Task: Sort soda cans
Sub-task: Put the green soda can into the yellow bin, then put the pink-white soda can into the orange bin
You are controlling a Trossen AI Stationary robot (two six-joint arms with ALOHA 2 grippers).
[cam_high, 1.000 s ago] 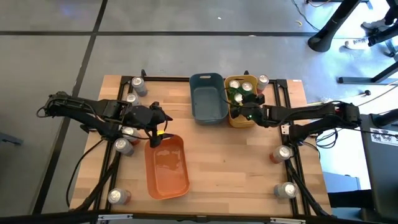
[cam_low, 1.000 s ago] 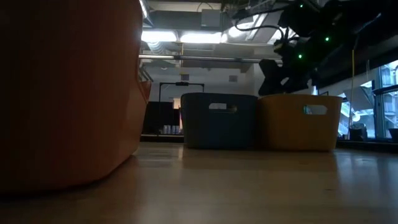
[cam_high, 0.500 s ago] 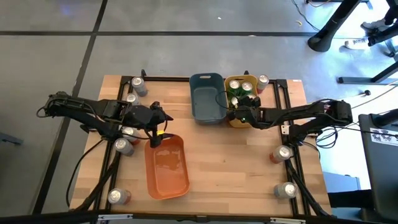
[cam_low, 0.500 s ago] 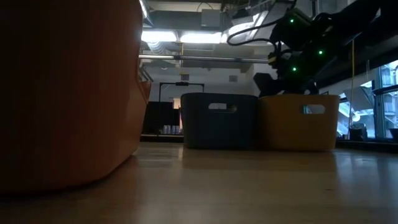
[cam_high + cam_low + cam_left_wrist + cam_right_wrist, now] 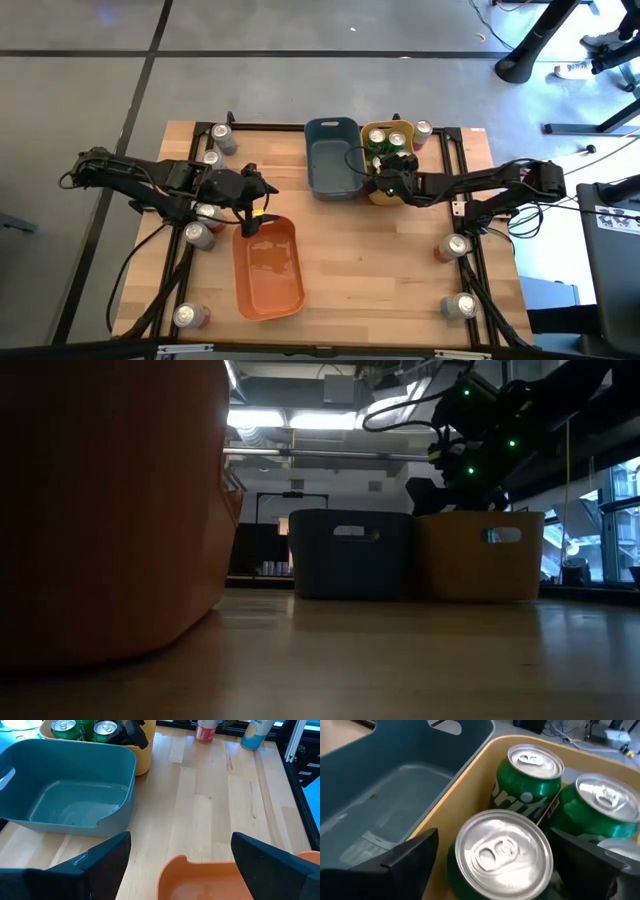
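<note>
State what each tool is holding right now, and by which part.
Nothing is held. The right tool is open, straddling a green can in the yellow bin without touching it. The left tool is open over the orange bin.

Right gripper [image 5: 384, 184] extended, jaws spread; left gripper [image 5: 262, 204] likewise, jaws apart.

Setting: robotics lab or workshop. A wooden table [image 5: 400, 270] edged by a black metal frame [image 5: 478, 275] stands on a grey tiled floor [image 5: 250, 80]. Beyond the table's far edge, ceiling strip lights [image 5: 300, 420], exposed ducting, windows [image 5: 620, 520].
</note>
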